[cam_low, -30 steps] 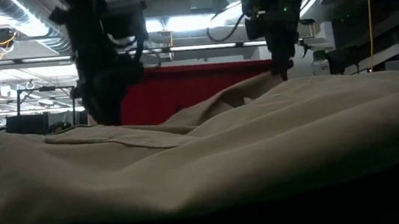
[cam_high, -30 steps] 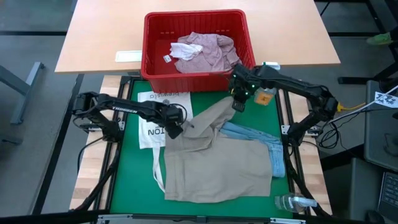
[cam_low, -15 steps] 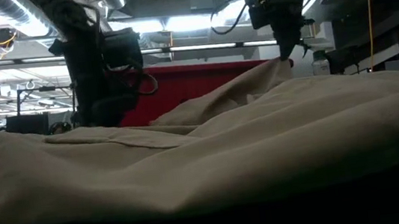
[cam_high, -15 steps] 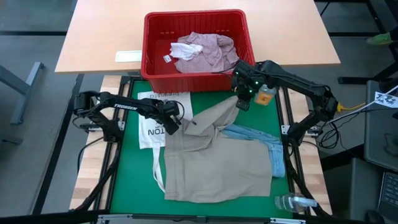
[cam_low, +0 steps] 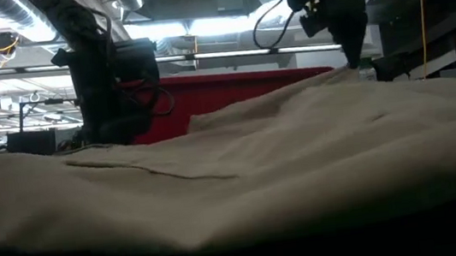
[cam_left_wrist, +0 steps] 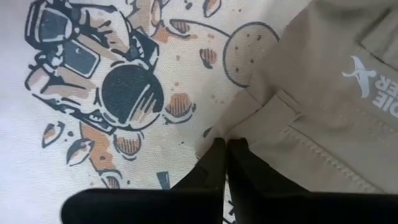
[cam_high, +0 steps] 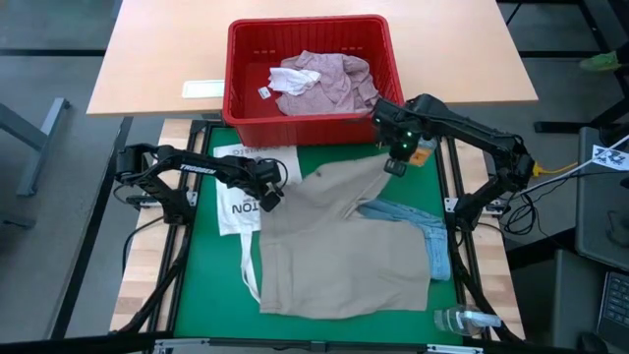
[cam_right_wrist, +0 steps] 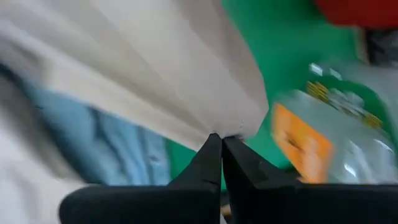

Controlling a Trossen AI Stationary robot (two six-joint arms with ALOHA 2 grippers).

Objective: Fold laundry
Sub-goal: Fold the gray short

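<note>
A tan cloth piece lies spread on the green mat, over light blue jeans that stick out at its right. My left gripper is shut at its far left corner, above a white printed tote bag. Shut on its far right corner, my right gripper holds that corner raised. A pale pink shirt lies in the red basket beyond the mat. My left gripper pinches the tan piece's far left corner between its two fingertips, coming steeply from above. The corner lies low on the tote bag. My right gripper pinches the far right corner between its fingertips, pointing down. That corner is lifted clear, and the cloth slopes down from it, drawn fairly taut toward the rest on the mat.
The red basket's wall stands right behind both grippers. An orange-labelled item sits beside my right gripper at the mat's far right. A clear bottle lies at the near right corner. Green mat shows bare at the near left.
My left gripper has sunk and gone toward the table's left edge, onto the tan piece's far left corner. My right gripper has gone up and toward the right edge with the far right corner. The bunched fold between them has been drawn out flatter.
</note>
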